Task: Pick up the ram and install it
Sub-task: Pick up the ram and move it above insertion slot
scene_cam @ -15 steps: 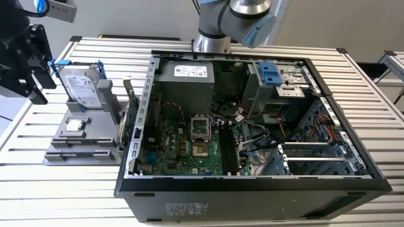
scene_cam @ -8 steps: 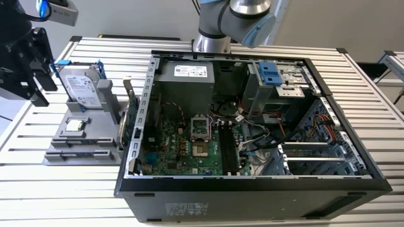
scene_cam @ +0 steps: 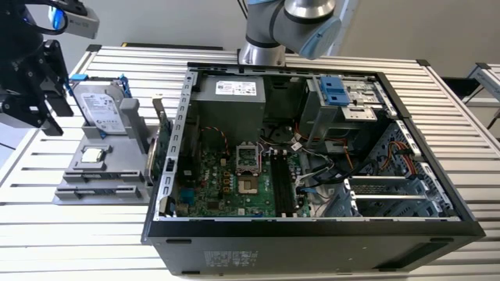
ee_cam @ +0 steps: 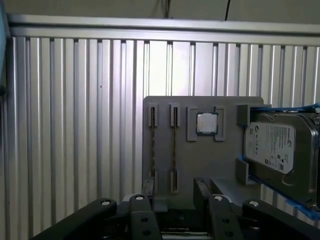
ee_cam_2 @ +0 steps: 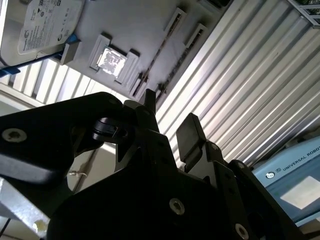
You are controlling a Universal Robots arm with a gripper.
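**Exterior view**
- Gripper: black, raised above the table at the exterior view's left, beside the grey holder and not touching it.
- Pincer state: fingers stand apart with nothing between them.
- Holder contents: hard drive propped on edge and a processor chip lying flat.
- Computer case: open, with the motherboard exposed; its black slots run crosswise. Whether any slot is filled cannot be told.
- Expansion card: green, on edge between holder and case.
- Arm: its base stands behind the case.

**First wrist view**
- Ram: seen edge-on as a thin dark strip in a narrow slot of the holder. A like strip sits in the slot beside it.
- Gripper: fingers wide and empty, spanning both narrow slots, apart from the ram.
- Neighbours: processor chip just beside the slots, hard drive beyond it.

**Second wrist view**
- Gripper: fingers parted, gripping nothing.
- Beyond: holder with processor chip and hard drive on the slatted table.
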